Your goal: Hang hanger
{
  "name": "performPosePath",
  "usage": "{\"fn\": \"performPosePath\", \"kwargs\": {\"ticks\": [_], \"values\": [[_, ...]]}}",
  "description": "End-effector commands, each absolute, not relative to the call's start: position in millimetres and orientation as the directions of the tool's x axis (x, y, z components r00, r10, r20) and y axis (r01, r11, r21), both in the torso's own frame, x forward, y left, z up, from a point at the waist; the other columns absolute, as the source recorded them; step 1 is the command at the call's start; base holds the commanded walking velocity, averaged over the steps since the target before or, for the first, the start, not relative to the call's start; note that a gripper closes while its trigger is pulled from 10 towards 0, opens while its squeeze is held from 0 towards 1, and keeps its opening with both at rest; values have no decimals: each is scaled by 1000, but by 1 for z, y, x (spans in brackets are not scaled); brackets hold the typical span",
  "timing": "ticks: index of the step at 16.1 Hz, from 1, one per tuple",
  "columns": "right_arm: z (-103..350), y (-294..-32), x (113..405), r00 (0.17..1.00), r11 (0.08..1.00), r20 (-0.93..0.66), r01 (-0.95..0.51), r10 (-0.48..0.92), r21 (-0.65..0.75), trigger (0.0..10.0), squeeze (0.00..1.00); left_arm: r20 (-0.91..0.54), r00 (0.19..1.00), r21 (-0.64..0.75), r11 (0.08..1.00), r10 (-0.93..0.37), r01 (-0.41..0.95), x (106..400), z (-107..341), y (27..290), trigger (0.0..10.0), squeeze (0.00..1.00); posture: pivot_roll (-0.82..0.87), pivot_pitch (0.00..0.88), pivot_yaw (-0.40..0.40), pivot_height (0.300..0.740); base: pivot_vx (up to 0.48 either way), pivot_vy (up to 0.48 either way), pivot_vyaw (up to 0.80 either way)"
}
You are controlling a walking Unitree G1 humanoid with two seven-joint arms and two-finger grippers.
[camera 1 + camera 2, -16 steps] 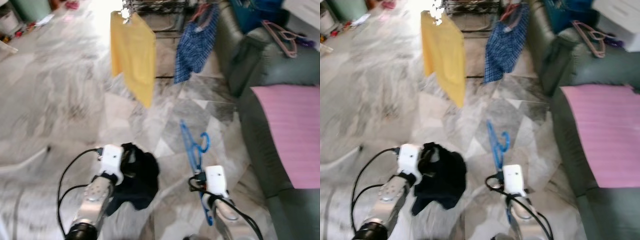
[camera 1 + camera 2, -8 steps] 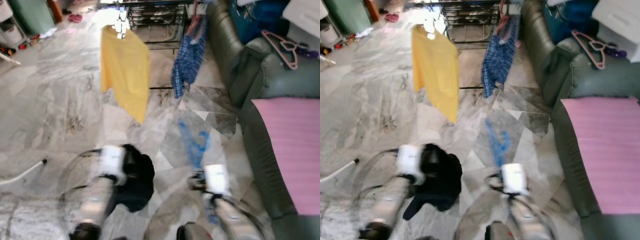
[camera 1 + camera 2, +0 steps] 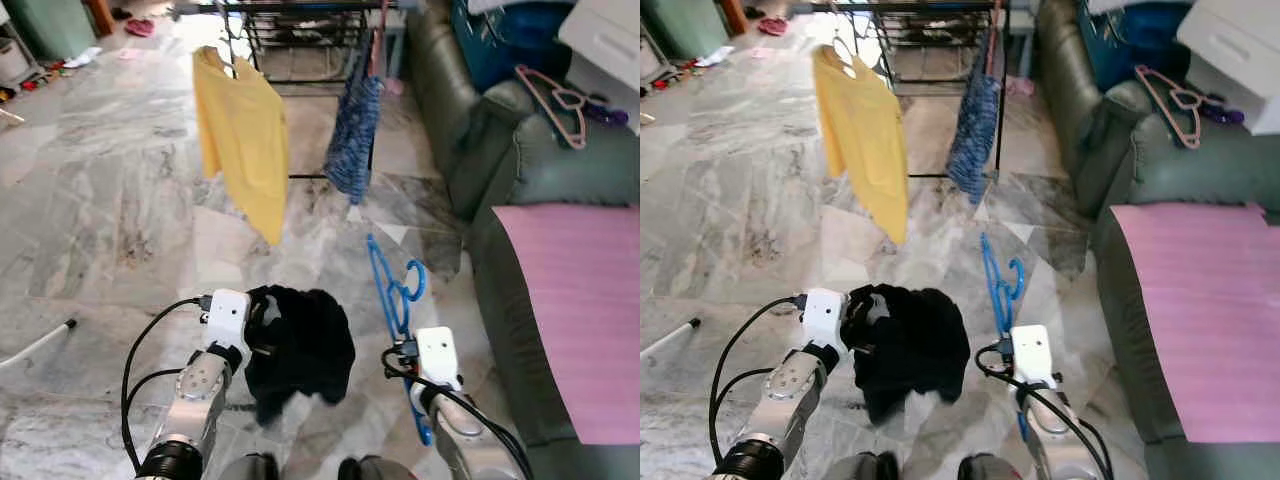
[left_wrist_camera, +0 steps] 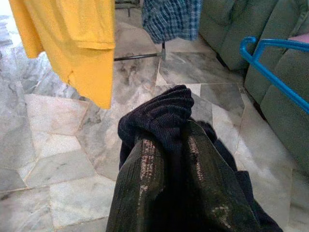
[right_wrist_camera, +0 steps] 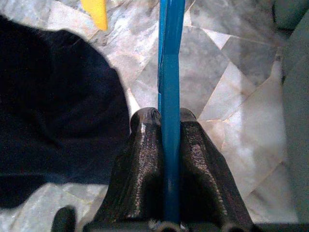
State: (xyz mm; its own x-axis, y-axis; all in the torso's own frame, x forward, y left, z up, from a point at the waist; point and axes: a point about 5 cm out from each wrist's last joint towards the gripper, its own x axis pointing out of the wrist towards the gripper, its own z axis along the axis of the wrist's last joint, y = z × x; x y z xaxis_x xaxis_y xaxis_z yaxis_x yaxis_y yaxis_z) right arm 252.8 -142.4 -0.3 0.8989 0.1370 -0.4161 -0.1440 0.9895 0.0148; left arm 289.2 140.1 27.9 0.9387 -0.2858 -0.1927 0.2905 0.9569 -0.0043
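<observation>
A blue plastic hanger (image 3: 393, 288) sticks forward and up from my right gripper (image 5: 169, 118), which is shut on its bar; the hook (image 3: 414, 280) curls near its far end. My left gripper (image 4: 166, 140) is shut on a black garment (image 3: 298, 345) that hangs bunched below it over the marble floor. Ahead stands a dark drying rack (image 3: 300, 20) with a yellow shirt (image 3: 243, 135) and a blue checked cloth (image 3: 355, 135) hanging from it.
A grey-green sofa (image 3: 540, 190) with a pink cover (image 3: 585, 300) runs along the right. A pink hanger (image 3: 555, 95) lies on its armrest. Blue boxes (image 3: 495, 35) stand behind it. A white stick (image 3: 35, 343) lies on the floor at left.
The camera view has shifted and sharpened after blur; the rack and hanging clothes appear nearer and more central. Both grippers keep their hold on the garment and the hanger.
</observation>
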Motion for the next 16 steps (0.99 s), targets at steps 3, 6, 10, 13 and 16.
{"fn": "performPosePath", "kwargs": {"ticks": [3,6,10,13,16], "values": [[-3,-142,250,893,990,-427,-140,138,26,10000,0,-208,939,5,959,-275,282,287,25,144,10000,0,-94,187,20,740,0,480,0],[-3,-141,250,894,990,-427,-139,137,27,10000,0,-208,937,12,957,-282,291,288,26,144,10000,0,-94,186,24,740,0,480,0],[-4,-140,249,894,990,-427,-138,137,28,10000,0,-194,938,30,954,-287,298,288,28,144,10000,0,-91,186,24,740,0,240,0],[-5,-140,248,891,990,-431,-141,138,25,10000,0,-198,934,19,951,-299,308,286,27,145,10000,0,-85,188,21,740,0,0,0],[-4,-140,249,892,990,-432,-142,138,23,10000,0,-193,933,15,950,-304,312,286,28,144,10000,0,-83,195,19,740,0,0,0]]}}
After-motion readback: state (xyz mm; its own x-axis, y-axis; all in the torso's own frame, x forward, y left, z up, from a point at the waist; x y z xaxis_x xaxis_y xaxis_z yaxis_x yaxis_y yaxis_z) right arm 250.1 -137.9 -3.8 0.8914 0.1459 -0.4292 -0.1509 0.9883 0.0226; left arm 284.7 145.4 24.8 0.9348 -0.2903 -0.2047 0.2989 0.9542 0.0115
